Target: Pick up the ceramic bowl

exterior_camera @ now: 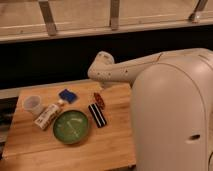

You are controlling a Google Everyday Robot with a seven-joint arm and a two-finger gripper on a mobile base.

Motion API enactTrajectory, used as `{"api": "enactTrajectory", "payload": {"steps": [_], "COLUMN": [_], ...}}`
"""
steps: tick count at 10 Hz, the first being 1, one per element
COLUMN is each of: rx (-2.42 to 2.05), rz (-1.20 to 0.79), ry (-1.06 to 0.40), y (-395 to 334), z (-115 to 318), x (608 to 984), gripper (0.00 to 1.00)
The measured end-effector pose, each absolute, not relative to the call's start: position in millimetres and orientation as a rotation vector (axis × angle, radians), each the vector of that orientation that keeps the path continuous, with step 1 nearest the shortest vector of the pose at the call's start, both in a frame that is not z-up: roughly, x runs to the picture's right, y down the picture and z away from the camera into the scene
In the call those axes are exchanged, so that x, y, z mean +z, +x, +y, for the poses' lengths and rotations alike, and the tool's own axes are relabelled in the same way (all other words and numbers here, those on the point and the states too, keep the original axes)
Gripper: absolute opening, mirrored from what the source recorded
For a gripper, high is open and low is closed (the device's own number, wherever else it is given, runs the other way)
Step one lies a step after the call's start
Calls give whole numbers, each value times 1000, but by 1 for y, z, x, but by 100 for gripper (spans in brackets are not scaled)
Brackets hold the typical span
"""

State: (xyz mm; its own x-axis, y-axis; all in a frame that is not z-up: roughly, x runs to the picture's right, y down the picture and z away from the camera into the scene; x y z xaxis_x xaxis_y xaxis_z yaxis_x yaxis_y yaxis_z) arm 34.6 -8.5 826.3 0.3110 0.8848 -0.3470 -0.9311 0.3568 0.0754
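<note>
The ceramic bowl (71,127) is wide, shallow and green with a darker rim. It sits empty on the wooden table (115,145), towards the front and left of centre. My white arm (130,70) reaches left from the robot body. My gripper (103,83) hangs at its end over the table's far edge. It is above and to the right of the bowl and apart from it. It holds nothing that I can see.
A clear plastic cup (33,105) stands at the far left. A white packet (47,116) lies beside the bowl, and a blue item (67,95) lies behind it. A red-brown snack (99,100) and a black bar (97,115) lie to its right. The robot body (172,115) fills the right side.
</note>
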Motion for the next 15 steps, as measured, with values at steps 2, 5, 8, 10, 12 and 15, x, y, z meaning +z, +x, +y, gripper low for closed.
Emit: {"api": "enactTrajectory", "payload": {"steps": [2, 5, 8, 10, 12, 15], "rx": [1211, 1182, 1152, 1081, 1005, 986], "rz": [341, 274, 186, 108, 44, 29], "ry": [-165, -242, -343, -442, -510, -524], "y": [31, 4, -32, -74, -114, -121], "z": [-4, 29, 68, 85, 95, 97], "x": [824, 799, 767, 755, 747, 745], "gripper": [80, 80, 80, 80, 80, 80]}}
